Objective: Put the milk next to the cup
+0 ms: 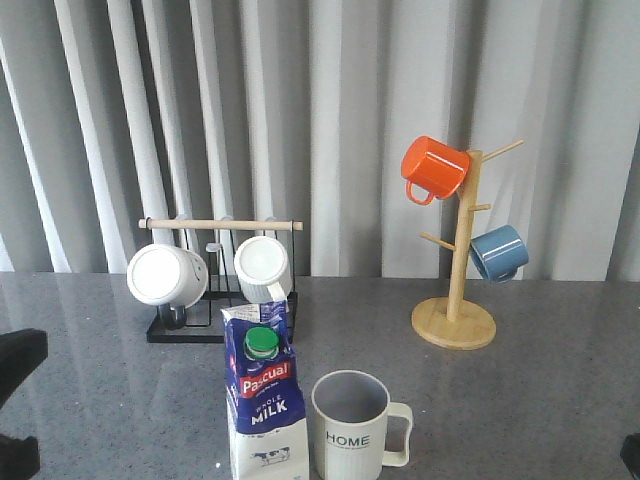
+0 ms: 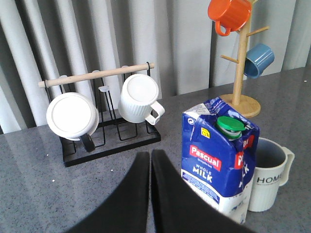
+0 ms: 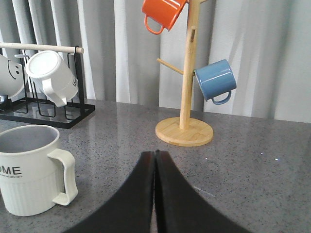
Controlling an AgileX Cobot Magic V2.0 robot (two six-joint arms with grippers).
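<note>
Standing upright: milk (image 1: pixel 264 405) | beside cup (image 1: pixel 352 425), grey inside

We see a blue-and-white gable-top milk carton (image 1: pixel 262 400) with green cap beside a pale grey-white smooth mug (image 1: pixel 352 425) lettered dark.

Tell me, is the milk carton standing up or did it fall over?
Standing up. The milk sits on its base on the table, green cap near the top, beside the cup.
</note>
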